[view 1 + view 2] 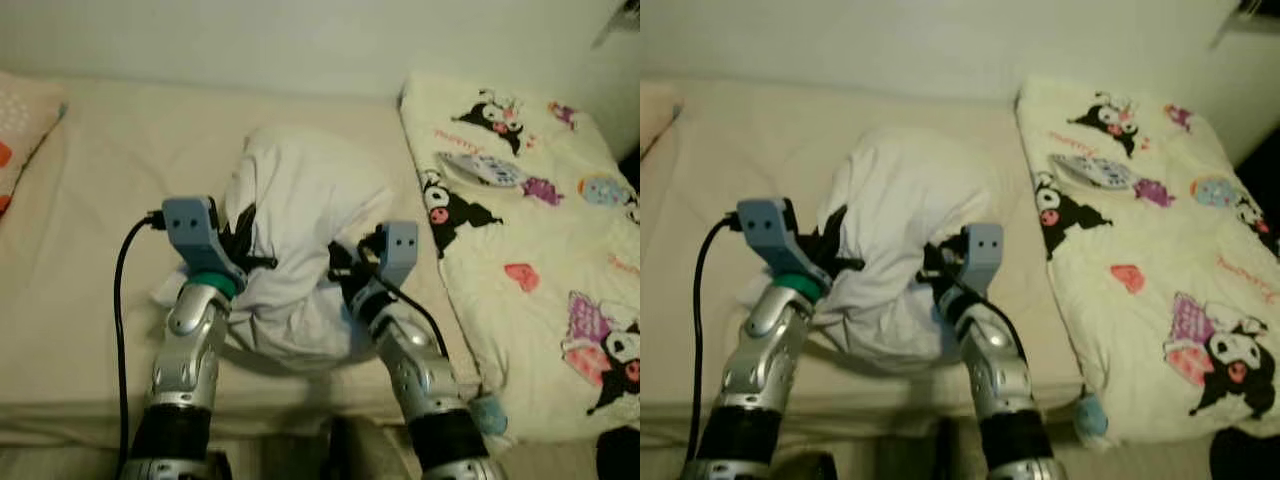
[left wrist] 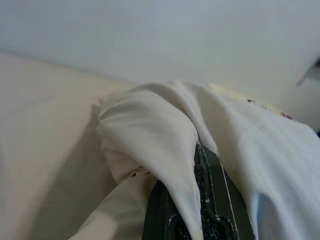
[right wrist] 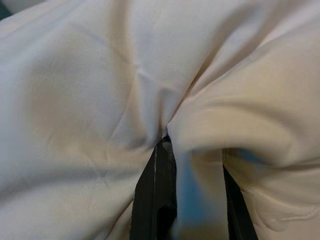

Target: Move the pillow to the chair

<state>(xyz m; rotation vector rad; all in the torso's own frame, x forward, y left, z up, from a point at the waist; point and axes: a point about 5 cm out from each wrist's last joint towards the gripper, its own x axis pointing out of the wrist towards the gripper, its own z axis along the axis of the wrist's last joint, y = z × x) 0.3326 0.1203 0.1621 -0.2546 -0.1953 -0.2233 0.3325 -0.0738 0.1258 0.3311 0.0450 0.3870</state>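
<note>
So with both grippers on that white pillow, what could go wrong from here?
Each gripper seems to pinch only a fold of the pillow cover: left gripper, right gripper. The fabric could slip free or the filling sag. Lifted, its trailing edge might drag the patterned blanket lying close beside it on the bed.

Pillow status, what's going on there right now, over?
Left end effector and right end effector both shut on pillow, one each side. Pillow held up above bed. Patterned blanket beside it, apart.

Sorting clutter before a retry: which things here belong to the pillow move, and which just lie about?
Job: white pillow; left gripper and right gripper, both pinching it.
Lying about: cartoon-print blanket; patterned pillow; bed.
</note>
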